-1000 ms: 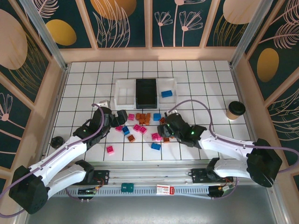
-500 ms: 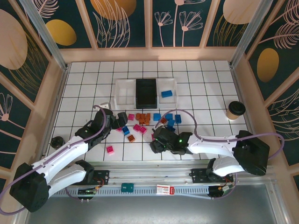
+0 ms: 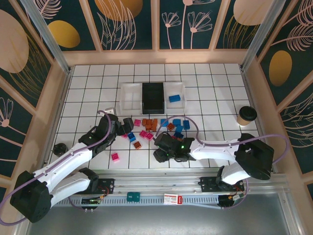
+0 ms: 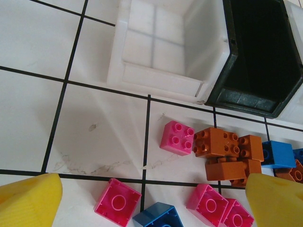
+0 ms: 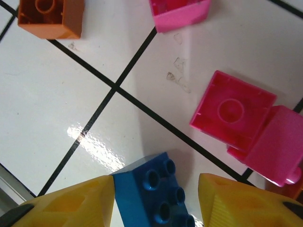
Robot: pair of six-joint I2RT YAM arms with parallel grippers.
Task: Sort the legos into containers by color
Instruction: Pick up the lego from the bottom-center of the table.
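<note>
**Top view:** three bins stand side by side, touching, at the far middle of the tiled table [image 3: 88, 83]: a white bin [image 3: 129, 98], a black bin [image 3: 152, 96] and a second white bin [image 3: 180, 88]. Each is open upward, with its long axis running away from the arms. A lone blue brick [image 3: 174, 98] lies in the second white bin. The loose bricks [image 3: 146, 128], pink, orange and blue, lie scattered on the near side of the bins, with the left claw [image 3: 128, 123] at their left edge and the right claw [image 3: 160, 151] at their near edge. **Left wrist view:** the left claw's yellow fingers [image 4: 28, 201] stand wide apart, gripping nothing. An upright pink brick [image 4: 176, 137] sits studs up beside a cluster of orange bricks [image 4: 222, 149]. **Right wrist view:** the right claw's fingers [image 5: 71, 203] bracket a near blue brick [image 5: 151, 189], studs up, its length cut off by the frame edge. One finger touches it and the other stands a sliver clear, so it is not clamped. An overturned pink brick [image 5: 232, 113] and an overturned orange brick [image 5: 45, 16] lie hollow side up.
</note>
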